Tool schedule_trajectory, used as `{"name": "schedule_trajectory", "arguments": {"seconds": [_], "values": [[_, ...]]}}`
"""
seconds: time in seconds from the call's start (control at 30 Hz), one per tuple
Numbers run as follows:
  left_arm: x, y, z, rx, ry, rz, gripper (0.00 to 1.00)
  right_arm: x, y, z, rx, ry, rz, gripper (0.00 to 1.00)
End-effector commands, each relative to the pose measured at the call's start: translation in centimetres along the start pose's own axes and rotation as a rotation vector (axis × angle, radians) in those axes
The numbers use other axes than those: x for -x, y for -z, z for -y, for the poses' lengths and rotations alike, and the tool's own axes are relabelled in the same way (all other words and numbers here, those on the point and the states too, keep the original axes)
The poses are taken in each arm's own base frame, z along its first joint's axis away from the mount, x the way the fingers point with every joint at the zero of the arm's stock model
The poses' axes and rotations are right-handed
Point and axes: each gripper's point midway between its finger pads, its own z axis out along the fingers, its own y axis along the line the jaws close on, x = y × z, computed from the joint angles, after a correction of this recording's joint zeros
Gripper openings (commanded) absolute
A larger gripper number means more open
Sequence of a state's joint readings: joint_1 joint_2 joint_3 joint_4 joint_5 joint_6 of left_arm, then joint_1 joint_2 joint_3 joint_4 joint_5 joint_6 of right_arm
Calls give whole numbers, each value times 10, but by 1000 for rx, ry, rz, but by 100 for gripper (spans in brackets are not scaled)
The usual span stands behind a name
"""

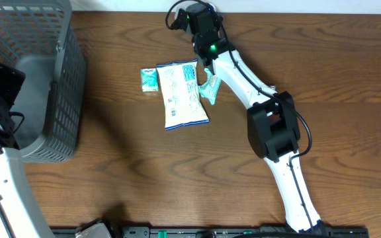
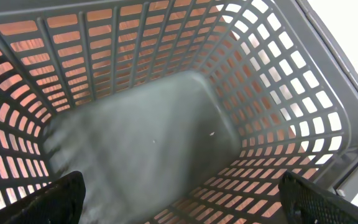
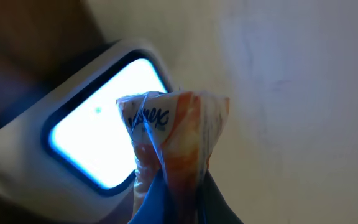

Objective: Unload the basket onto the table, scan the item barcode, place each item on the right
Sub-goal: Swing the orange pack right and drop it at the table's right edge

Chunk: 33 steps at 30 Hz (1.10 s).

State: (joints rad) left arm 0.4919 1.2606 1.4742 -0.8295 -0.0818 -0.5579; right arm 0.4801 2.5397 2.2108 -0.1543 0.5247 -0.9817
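Note:
In the right wrist view an orange-and-white crinkled packet, the item, stands up from my right gripper, which is shut on its lower end. The packet is held close in front of a scanner's brightly lit window, framed in dark trim on a pale housing. No barcode shows on the packet's visible side. From overhead the right arm reaches to the table's far edge, and the packet itself is hidden there. My left gripper hangs open over the inside of a grey plastic basket, with nothing between its fingers.
On the wooden table lie a white-and-blue snack bag, a small teal packet to its left and another teal packet beside the right arm. The grey basket fills the far left corner.

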Motion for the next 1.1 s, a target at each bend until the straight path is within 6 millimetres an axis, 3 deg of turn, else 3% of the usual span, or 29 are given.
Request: {"name": "schedule_trajectory", "arguments": {"seconds": [0.0, 0.13, 0.27, 0.33, 0.37, 0.4, 0.53, 0.57, 0.63, 0.67, 0.7, 0.77, 0.8, 0.87, 0.93, 1.07], "values": [[2, -1, -2, 10, 10, 4, 98, -16, 4, 49, -198, -169, -91, 1], [1, -1, -2, 10, 10, 4, 98, -61, 7, 89, -306, -300, -213, 1], [1, -1, -2, 10, 10, 4, 98, -118, 4, 101, -271, -374, -339, 1], [1, -1, -2, 10, 10, 4, 98, -156, 5, 107, -252, -428, -422, 1], [1, -1, -2, 10, 10, 4, 98, -186, 5, 109, -240, -462, -488, 1], [2, -1, -2, 10, 10, 4, 98, -198, 6, 111, -237, -475, -513, 1], [2, -1, -2, 10, 10, 4, 98, -305, 18, 106, -186, -556, -762, 1], [1, -1, -2, 10, 10, 4, 98, -347, 27, 102, -164, -602, -857, 1], [2, -1, -2, 10, 10, 5, 98, -390, 40, 101, -168, -681, -955, 1], [1, -1, -2, 10, 10, 4, 98, -426, 55, 99, -181, -743, -1042, 1], [1, -1, -2, 10, 10, 4, 98, -436, 59, 99, -187, -763, -1067, 2], [2, -1, -2, 10, 10, 4, 98, -468, 74, 95, -194, -847, -1140, 31], [1, -1, -2, 10, 10, 4, 98, -487, 81, 89, -160, -908, -1172, 71], [1, -1, -2, 10, 10, 4, 98, -504, 87, 79, -105, -1000, -1194, 94], [1, -1, -2, 10, 10, 4, 98, -514, 89, 68, -55, -1133, -1195, 99], [1, -1, -2, 10, 10, 4, 98, -502, 79, 57, 42, -1228, -1130, 99]]}}
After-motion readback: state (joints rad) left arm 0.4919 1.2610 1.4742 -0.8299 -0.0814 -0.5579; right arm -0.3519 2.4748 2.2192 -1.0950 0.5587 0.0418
